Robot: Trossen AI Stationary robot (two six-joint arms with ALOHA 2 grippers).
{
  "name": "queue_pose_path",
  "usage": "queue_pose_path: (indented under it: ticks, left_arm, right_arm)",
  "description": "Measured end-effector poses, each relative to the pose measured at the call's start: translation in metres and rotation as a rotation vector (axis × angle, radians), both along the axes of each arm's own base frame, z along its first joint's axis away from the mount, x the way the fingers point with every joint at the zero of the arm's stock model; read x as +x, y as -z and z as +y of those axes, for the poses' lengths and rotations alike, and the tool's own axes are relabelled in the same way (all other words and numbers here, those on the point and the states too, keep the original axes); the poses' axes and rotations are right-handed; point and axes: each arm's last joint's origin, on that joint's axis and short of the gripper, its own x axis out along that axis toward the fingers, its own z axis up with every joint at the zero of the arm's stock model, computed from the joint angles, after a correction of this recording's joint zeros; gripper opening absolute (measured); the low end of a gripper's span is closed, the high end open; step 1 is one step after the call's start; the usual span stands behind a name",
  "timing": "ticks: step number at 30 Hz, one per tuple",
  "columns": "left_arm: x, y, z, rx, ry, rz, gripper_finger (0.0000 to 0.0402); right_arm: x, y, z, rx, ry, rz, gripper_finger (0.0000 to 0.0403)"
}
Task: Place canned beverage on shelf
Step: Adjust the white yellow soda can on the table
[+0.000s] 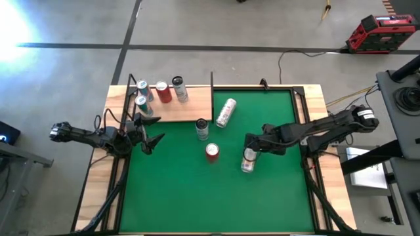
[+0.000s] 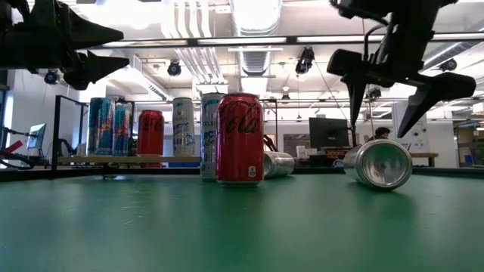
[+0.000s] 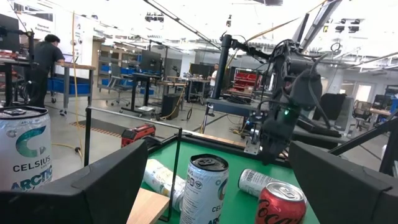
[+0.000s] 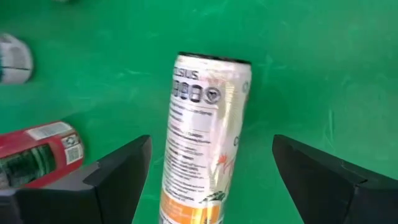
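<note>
A silver-and-orange can (image 4: 205,124) lies on its side on the green mat (image 1: 197,196), right of centre; it also shows in the high view (image 1: 248,161). My right gripper (image 4: 211,143) hangs open above it, pointing down, one finger on either side and clear of it, as the low view (image 2: 380,125) shows. The light-wood shelf (image 1: 187,108) at the far left carries several upright cans. My left gripper (image 1: 154,130) is open and empty just in front of the shelf, pointing toward the table's right. A red can (image 1: 212,152) and a white can (image 1: 202,129) stand on the mat.
Another silver can (image 1: 225,113) lies on its side near the shelf's right end. Black rods (image 1: 212,82) rise at the shelf's edges. The near half of the mat has free room. A person (image 3: 43,56) stands in the room beyond the table.
</note>
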Motion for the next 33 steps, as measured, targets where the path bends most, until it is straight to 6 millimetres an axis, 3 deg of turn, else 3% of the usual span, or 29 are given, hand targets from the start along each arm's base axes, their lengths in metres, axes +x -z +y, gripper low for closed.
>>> queue_pose_path:
  ticks: [8,17,25,33]
  left_arm:
    - [0.0,0.0,0.0,0.0,0.0,0.0,0.0375]
    - [0.0,0.0,0.0,0.0,-0.001,0.0,0.0375]
    - [0.0,0.0,0.0,0.0,0.0,0.0,0.0375]
    - [0.0,0.0,0.0,0.0,-0.001,0.001,0.0375]
  right_arm:
    - [0.025,0.009,-0.005,0.081,0.127,0.103,0.0325]
    - [0.053,0.034,-0.021,0.119,0.193,0.207,0.0325]
    - [0.061,0.045,-0.033,0.118,0.212,0.218,0.0325]
    - [0.058,0.043,-0.04,0.114,0.24,0.203,0.0325]
